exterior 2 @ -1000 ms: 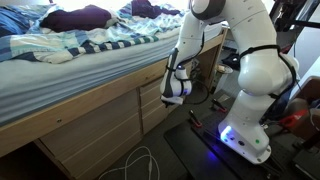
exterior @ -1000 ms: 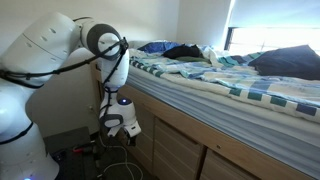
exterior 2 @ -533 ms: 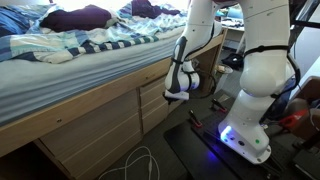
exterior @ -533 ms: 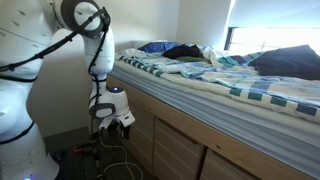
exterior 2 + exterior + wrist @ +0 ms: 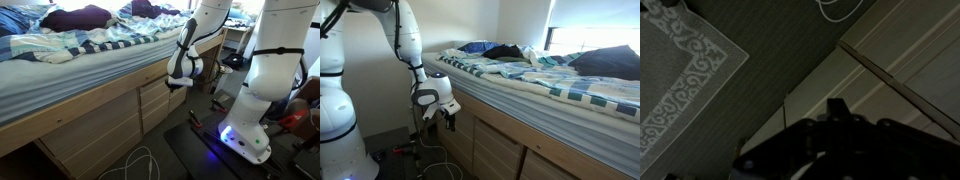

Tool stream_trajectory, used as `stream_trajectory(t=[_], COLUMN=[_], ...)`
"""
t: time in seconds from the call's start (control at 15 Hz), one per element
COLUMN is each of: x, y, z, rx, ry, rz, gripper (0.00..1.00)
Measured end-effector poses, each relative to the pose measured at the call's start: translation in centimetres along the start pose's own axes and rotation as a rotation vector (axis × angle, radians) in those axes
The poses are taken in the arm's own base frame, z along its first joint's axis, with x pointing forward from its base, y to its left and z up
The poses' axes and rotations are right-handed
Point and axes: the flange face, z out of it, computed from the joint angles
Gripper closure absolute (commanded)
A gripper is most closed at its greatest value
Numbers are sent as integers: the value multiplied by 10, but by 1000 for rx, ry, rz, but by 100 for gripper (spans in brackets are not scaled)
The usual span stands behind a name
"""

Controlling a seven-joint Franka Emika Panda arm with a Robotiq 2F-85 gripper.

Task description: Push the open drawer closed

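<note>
Both exterior views give you the bed (image 5: pixel 555 112) filling the scene, with a striped blanket (image 5: pixel 510 72) rumpled over it. Beneath it runs the light wooden bed base (image 5: pixel 85 130) with its flat panels. Your white arm (image 5: pixel 405 40) stands beside the end of that base, rising out of the top of the frame, wrist bent downward. The drawer (image 5: pixel 160 95) sits in the base near that end, just beside your tool. Its plain front looks about level with the panels around it, but you cannot tell whether it is fully home. In the wrist view, tan panelling (image 5: pixel 910 60) crosses the right side with a dark seam through it. Dark carpet (image 5: pixel 770 50) fills the middle and a pale patterned rug (image 5: pixel 680 90) lies on the left. Your gripper (image 5: pixel 178 84) hangs level with the drawer front's top edge, close to it; contact is unclear. Its fingers are dark in every view, and they are together. White cable (image 5: pixel 140 162) loops on the floor below the base.
</note>
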Motion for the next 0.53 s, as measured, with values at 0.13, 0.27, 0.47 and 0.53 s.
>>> stream_trajectory(t=[0.13, 0.27, 0.47, 0.53], x=[11, 23, 37, 41], y=[3, 6, 9, 9], z=[-9, -17, -25, -28], rx=[2, 3, -3, -6], ry=[30, 54, 73, 78], rz=[-12, -32, -70, -85], gripper=[100, 100, 100, 100])
